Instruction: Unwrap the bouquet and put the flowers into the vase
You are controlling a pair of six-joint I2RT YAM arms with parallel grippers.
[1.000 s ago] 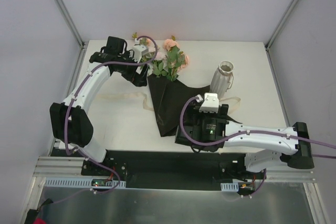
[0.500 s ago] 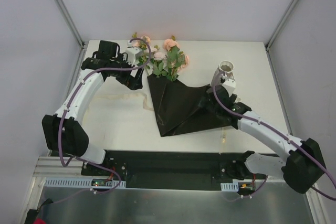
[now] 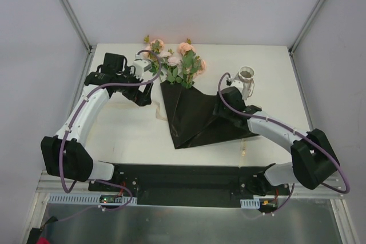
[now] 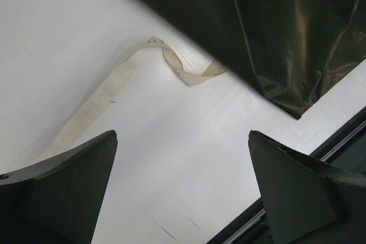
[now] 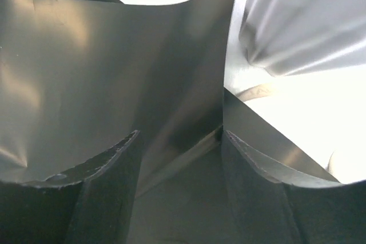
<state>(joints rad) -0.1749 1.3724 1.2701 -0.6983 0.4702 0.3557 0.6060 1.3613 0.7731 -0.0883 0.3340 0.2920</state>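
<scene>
lying bouquet [image 3: 186, 110], blooms pointing far, tip near, left pincer [image 4: 182, 136] released, right pincer [image 5: 180, 136] state unclear

On the table [image 3: 126, 135] the wrapping paper [image 3: 191, 115] lies spread at the middle, one corner toward the arms. The flowers [image 3: 180, 67] lie on its far end, heads past the edge toward the back. The vase [image 3: 247, 77] sits right of the flowers, just behind the paper's right corner. The ribbon [image 3: 132, 106] lies left of the paper, one end at its edge. The left gripper [image 4: 182, 141] is over the table beside the ribbon, the right gripper [image 5: 180, 141] over the paper's right part, before the vase.
</scene>
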